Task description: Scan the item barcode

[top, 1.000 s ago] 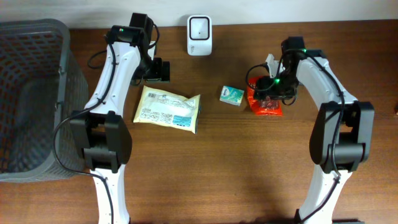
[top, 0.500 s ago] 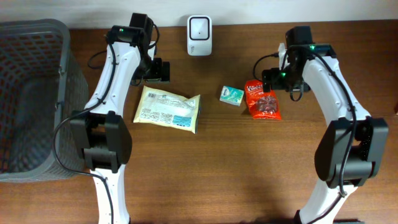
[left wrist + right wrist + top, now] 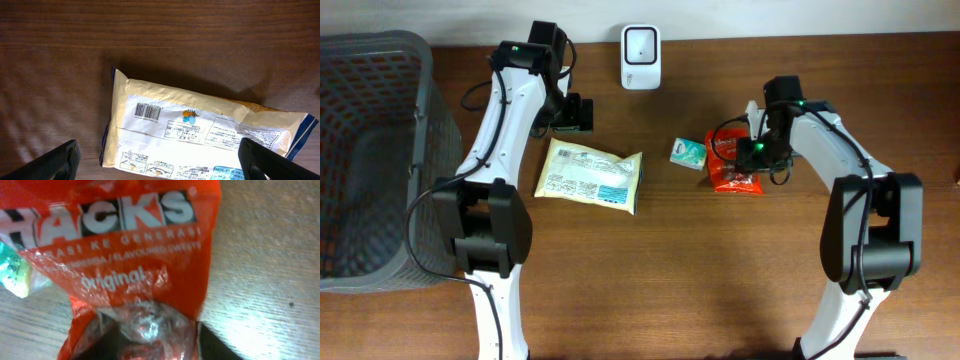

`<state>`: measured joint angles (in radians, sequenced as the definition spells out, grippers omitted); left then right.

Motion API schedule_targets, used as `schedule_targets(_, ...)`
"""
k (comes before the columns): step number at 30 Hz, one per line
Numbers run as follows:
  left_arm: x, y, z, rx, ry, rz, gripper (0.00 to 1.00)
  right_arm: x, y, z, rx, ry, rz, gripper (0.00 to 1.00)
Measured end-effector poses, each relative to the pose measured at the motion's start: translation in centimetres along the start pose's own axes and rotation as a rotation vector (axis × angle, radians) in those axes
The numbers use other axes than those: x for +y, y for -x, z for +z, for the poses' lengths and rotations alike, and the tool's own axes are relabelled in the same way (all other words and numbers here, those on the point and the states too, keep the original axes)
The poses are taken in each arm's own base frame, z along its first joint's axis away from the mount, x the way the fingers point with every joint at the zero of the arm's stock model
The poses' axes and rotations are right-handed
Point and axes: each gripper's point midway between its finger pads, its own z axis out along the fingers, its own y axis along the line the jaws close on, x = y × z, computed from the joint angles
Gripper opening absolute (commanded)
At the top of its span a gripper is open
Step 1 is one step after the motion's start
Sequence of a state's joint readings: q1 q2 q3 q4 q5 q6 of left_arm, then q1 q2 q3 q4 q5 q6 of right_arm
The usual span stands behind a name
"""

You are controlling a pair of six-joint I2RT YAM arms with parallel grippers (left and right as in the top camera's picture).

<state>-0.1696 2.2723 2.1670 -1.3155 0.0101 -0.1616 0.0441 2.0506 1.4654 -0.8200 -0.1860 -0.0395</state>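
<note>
I am hovering my right end effector (image 3: 746,158) straight over the red candy bag (image 3: 125,245), which is lying flat on the table (image 3: 720,270) on my right side, just beside a small green packet (image 3: 691,152). The bag is filling my wrist view so closely that I cannot tell whether my fingers are spread around it or pinching it. Its long axis is running roughly away from me, printed front up, and no barcode is showing on that face. The white scanner (image 3: 640,43) is standing at the far edge, beyond the bag and to its left. So I am judging that the coming move is turning on a lift, a carry forward and leftward, and a turn of the hidden side toward the scanner. My right arm is clearly the nearer one. My left end effector (image 3: 162,161) is hanging spread wide and empty by the far edge of the pale bag (image 3: 200,125), whose barcode (image 3: 148,111) is facing up.
</note>
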Motion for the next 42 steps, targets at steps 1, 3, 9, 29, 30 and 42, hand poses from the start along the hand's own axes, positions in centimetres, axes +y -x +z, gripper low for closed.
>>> schedule_targets(1, 0.0, 0.0, 0.0, 0.000, 0.000, 0.000, 0.99, 0.4, 0.2, 0.2, -0.009, 0.002, -0.010, 0.64)
schedule_targets(3, 0.0, 0.0, 0.0, 0.000, 0.000, 0.000, 0.99, 1.1, -0.2, 1.0, -0.009, 0.005, -0.030, 0.58)
schedule_targets(9, 0.0, 0.0, 0.0, 0.000, 0.000, 0.000, 0.99, 2.2, 0.2, 0.9, -0.036, 0.032, -0.023, 0.04)
schedule_targets(29, 0.0, 0.0, 0.0, 0.000, 0.000, 0.000, 0.99, 13.5, 23.9, -14.3, -0.947, 0.201, -0.157, 0.04)
schedule_targets(30, 0.0, 0.0, 0.0, -0.002, 0.000, 0.000, 0.99, 15.4, 24.1, -13.0, -0.958, 0.221, -0.183, 0.04)
schedule_targets(42, 0.0, 0.0, 0.0, 0.000, 0.000, 0.000, 0.99, 18.9, 26.2, -4.6, -1.102, 0.123, -0.166, 0.04)
